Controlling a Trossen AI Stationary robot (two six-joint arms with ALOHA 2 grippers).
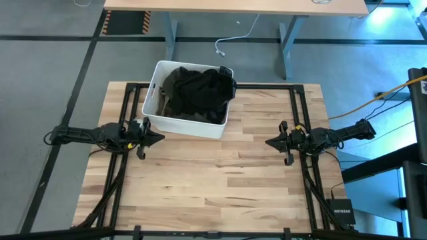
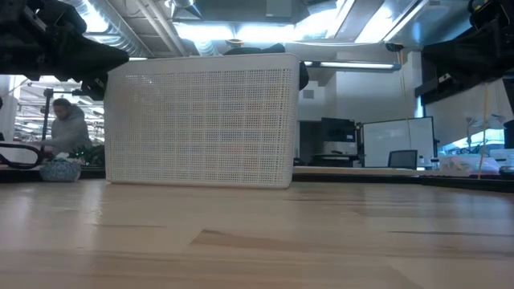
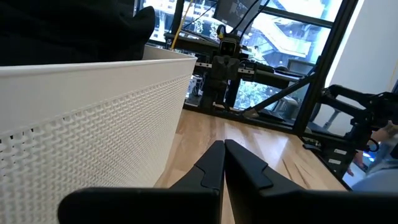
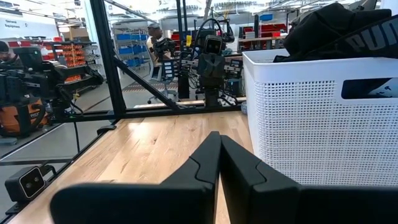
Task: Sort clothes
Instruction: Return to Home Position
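A white plastic bin (image 1: 190,100) stands on the far left part of the wooden table, piled with black and dark olive clothes (image 1: 197,91); the dark heap rises above the rim in the right wrist view (image 4: 339,28). No pale pink garment shows. My left gripper (image 1: 160,138) is shut and empty, just off the bin's near left corner; it also shows in its own wrist view (image 3: 224,148). My right gripper (image 1: 269,142) is shut and empty over the table's right half, also seen in the right wrist view (image 4: 220,138).
Black frame rails (image 1: 130,107) run along the table's left, right and far sides. A light wooden desk (image 1: 233,7) stands beyond the far edge. A person (image 2: 68,128) sits in the room behind. Bare wood (image 1: 213,180) lies between the arms and toward the near edge.
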